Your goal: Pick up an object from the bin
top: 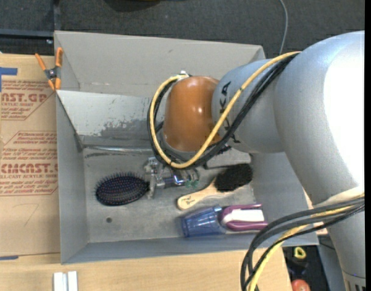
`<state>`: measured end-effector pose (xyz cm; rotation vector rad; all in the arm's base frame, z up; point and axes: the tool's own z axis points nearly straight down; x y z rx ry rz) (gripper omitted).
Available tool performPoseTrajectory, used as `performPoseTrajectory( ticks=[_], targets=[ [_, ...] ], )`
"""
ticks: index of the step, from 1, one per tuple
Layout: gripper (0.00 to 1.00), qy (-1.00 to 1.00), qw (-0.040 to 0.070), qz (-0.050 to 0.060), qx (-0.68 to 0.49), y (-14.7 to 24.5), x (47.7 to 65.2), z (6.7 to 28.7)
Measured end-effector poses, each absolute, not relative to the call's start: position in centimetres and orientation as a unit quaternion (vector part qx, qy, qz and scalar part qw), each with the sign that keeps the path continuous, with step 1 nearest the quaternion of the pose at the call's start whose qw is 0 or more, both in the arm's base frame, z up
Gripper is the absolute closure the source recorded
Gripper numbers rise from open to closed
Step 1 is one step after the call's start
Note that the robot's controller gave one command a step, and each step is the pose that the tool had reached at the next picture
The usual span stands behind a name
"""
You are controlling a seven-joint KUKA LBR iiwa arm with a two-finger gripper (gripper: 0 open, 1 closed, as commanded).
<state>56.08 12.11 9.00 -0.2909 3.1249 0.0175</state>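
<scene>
The grey arm (307, 114) is arching over from the gripper's (163, 178) right. Its orange wrist cover (188, 114) is sitting directly above the low-hanging gripper, and yellow and black cables (153, 117) are looping around that cover.

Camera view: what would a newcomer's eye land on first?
The big silver arm with its orange cover, reaching in from the right over the middle of the bin. Below it the gripper sits low near the bin floor, next to a dark oval hairbrush on the left. A wooden-handled brush and a blue-and-purple item lie to its right, toward the front.
</scene>
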Motion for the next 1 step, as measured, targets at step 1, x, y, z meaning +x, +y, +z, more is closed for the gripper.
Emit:
performPoseTrajectory(
  ticks=[1],
  targets=[
    [1.0, 0.996, 0.005, 0.006, -0.09, 11.87, 56.41, 9.65]
  ],
)
